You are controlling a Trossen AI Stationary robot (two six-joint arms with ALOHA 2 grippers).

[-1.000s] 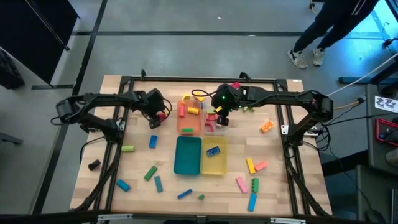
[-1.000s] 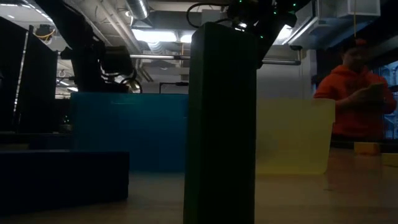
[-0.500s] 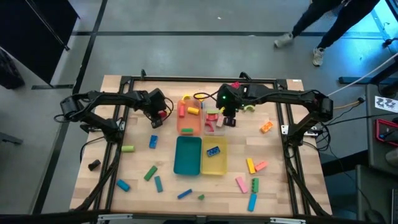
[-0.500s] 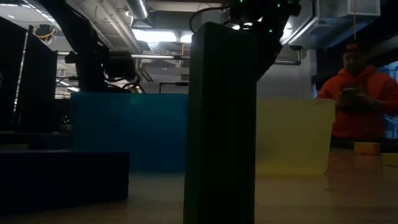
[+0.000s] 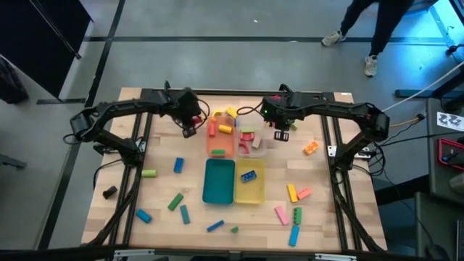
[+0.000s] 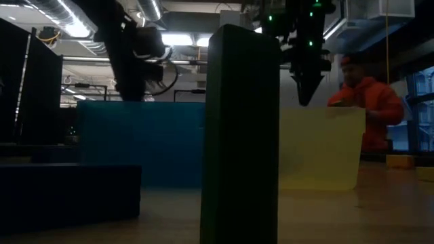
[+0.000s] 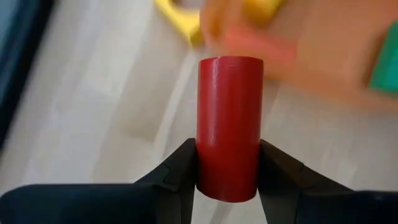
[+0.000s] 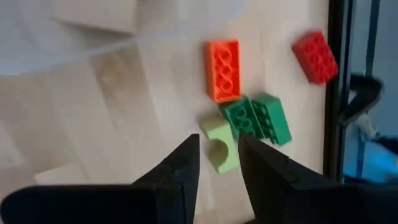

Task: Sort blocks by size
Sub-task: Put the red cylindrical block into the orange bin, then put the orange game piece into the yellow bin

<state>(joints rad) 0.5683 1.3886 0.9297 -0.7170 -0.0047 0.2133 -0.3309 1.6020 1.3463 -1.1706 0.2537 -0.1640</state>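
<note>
While my left gripper (image 7: 228, 168) clamps a smooth red cylinder (image 7: 229, 127), glossy plastic with a flat round end, it sits near the far edge of the table (image 5: 330, 206), beside the orange tray (image 5: 220, 148); a second ago it was lower and nearer the table's left side. My right gripper (image 8: 217, 163) is empty, fingers slightly parted, over the bare wood just right of the clear tray (image 5: 250, 148); it has moved off that tray. Below it lie a studded orange brick (image 8: 223, 70), a green brick (image 8: 258, 118), a pale green arch piece (image 8: 219, 147) and a red brick (image 8: 315, 57). Other blocks remain scattered across the near half.
</note>
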